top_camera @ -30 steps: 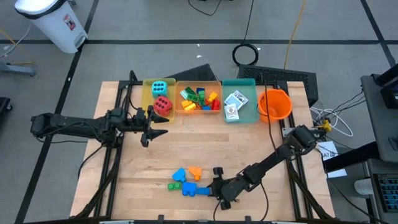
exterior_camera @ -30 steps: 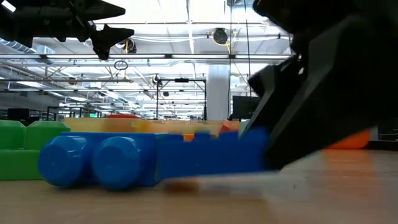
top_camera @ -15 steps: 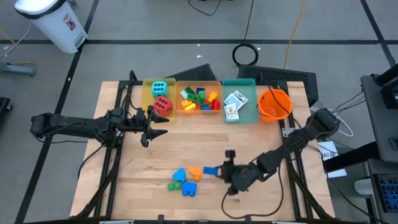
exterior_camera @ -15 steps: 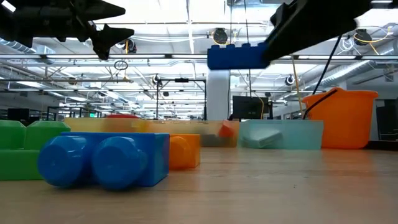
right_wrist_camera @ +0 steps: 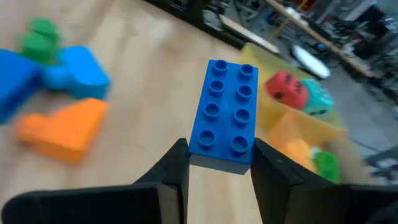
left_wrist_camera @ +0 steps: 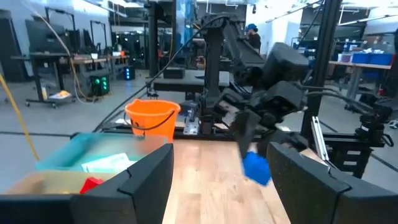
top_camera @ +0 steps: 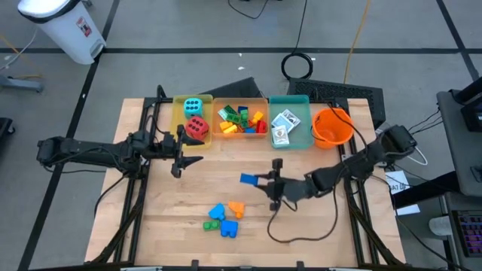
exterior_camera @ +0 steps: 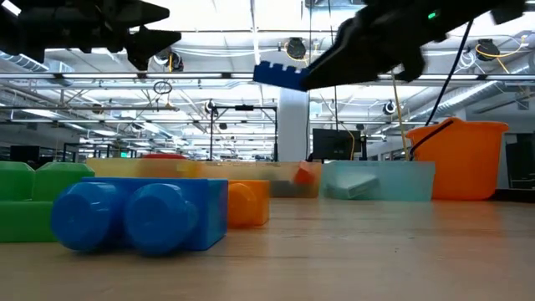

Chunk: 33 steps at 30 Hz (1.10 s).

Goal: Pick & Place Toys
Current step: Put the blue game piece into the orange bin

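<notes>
— Where is the blue brick (top_camera: 250,179)?

— Off the counter (top_camera: 188,188), clamped in the right pincer (top_camera: 263,181) near the middle of the top-down picture. Its long axis runs along the fingers, free end toward nine o'clock. In the right wrist view the studs face the camera, two rows of four, with the dark fingers (right_wrist_camera: 176,167) gripping one short end.

— And the loose bricks?

— A small cluster (top_camera: 224,217) of blue, orange and green pieces lies at about seven o'clock from the held brick, well apart from it.

— The trays?

— Along the counter's twelve o'clock edge: the yellow tray (top_camera: 181,109) holds the cyan die (top_camera: 193,106) and red die (top_camera: 198,126), the orange tray (top_camera: 263,113) holds mixed bricks, the teal tray (top_camera: 301,135) holds card packs (top_camera: 284,126).

— Left arm?

— Its pincer (top_camera: 183,150) hangs at nine o'clock, fingers spread, gripping nothing.
</notes>
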Tool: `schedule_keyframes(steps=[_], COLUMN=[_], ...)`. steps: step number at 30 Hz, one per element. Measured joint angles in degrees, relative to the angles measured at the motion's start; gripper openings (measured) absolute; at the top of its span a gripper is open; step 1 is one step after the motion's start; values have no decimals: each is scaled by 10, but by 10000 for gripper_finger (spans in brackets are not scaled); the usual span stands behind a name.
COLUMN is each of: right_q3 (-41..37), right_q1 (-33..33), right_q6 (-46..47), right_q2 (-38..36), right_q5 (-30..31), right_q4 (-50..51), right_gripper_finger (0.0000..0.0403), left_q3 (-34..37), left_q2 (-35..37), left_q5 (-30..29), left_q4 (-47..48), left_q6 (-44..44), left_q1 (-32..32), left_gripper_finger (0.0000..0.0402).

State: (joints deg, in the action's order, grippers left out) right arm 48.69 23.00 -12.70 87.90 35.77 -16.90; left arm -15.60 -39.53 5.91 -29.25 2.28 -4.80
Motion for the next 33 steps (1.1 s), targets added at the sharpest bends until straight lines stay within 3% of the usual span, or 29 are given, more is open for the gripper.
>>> schedule_keyframes(steps=[4, 10, 12, 17, 21, 24, 29, 33], right_q3=[0, 0, 0, 0, 0, 0, 0, 0], right_q1=[-50, -119, -140, -182, -203, -208, -201, -182], right_q6=[-54, -141, -165, -227, -255, -255, -255, -256], right_q2=[0, 0, 0, 0, 0, 0, 0, 0], right_q5=[0, 0, -2, -42, -76, -74, -55, -33], right_q4=[-31, -68, -84, -146, -173, -176, -171, -170], right_gripper_finger=[94, 94, 94, 94, 94, 94, 94, 94], left_q3=[0, 0, -11, -69, -122, -146, -159, -160], left_q2=[-11, -66, -93, -167, -233, -272, -332, -368], left_q5=[-23, -163, -176, -77, -44, -25, 62, 76], left_q4=[-19, -95, -109, -110, -103, -98, -103, -138], left_q6=[-10, 34, 25, 72, 164, 221, 250, 278], left_q1=[0, -5, -20, -71, -112, -134, -136, -122], left_gripper_finger=[262, 253, 254, 255, 255, 255, 255, 255])
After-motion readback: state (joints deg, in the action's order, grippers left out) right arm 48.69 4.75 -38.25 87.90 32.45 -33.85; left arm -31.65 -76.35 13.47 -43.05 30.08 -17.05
